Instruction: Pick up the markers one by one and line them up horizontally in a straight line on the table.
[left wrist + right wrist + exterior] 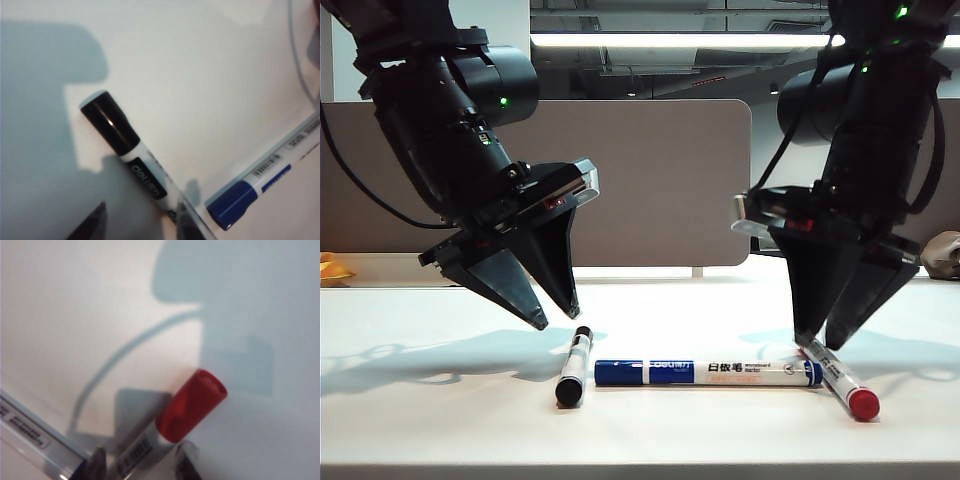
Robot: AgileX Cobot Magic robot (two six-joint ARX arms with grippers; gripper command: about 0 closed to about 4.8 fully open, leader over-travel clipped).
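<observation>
A wide, smooth white table (440, 420) fills the lower part of the exterior view, marked by soft grey shadows of the two arms. Behind it stand brown-grey partition panels (660, 180), and above them a long ceiling light (680, 40) and dark ceiling ducts can be seen. A yellow object (332, 270) is glimpsed at the far left edge and a pale rounded object (945, 255) at the far right; neither can be identified.

Three markers lie on the table. The blue-capped marker (705, 373) is laid horizontally in the middle; its barrel carries a blue band with white lettering, Chinese characters and small print too fine to read. In the left wrist view a barcode is seen on its barrel (265, 175). The black-capped marker (575, 366) lies just left of it, angled with its cap away from the camera; the brand "deli" is printed white on a black label in the left wrist view (130, 150). The red-capped marker (842, 381) lies slanted at the blue marker's right end, close to it or touching, with a barcode visible on its barrel in the right wrist view (170, 425).

The left gripper (558, 315) is held just above the table beside the black-capped marker, jaws spread and nothing grasped. The right gripper (817, 341) is lowered over the red-capped marker, a fingertip (97, 462) on either side of the barrel; it is not clamped.
</observation>
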